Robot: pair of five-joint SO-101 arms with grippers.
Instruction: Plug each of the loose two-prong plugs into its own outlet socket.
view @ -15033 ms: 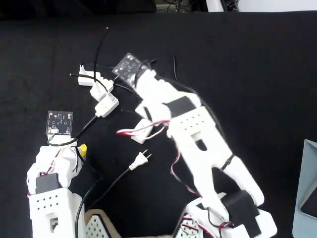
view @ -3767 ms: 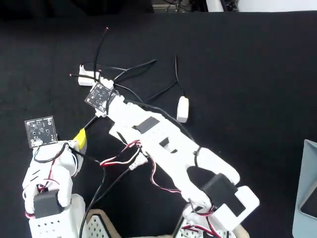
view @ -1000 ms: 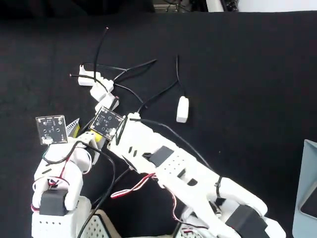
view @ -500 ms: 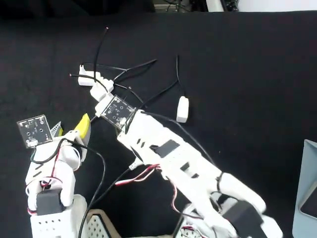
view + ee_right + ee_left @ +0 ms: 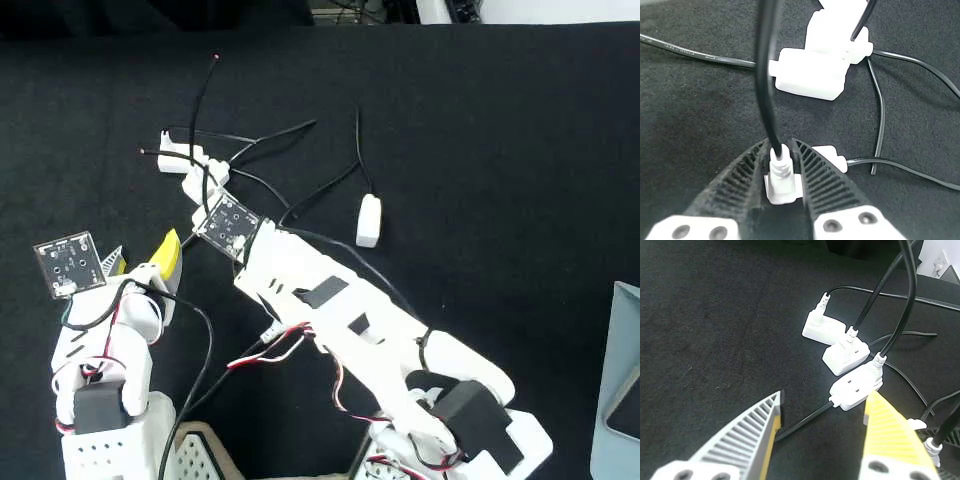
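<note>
Black cloth covers the table (image 5: 500,150). We see the right arm (image 5: 340,310) stretched toward the far left. The left gripper (image 5: 825,396) hovers at the near left with its jaws spread wide. Three white outlet sockets (image 5: 842,350) cluster far left, and a fourth socket (image 5: 368,220) lies apart at centre. Just near the cluster, the right gripper (image 5: 781,150) pinches a white two-prong plug (image 5: 781,187).

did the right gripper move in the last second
Barely: the right gripper, holding a plug, stayed almost still, close to the row of white sockets.
</note>
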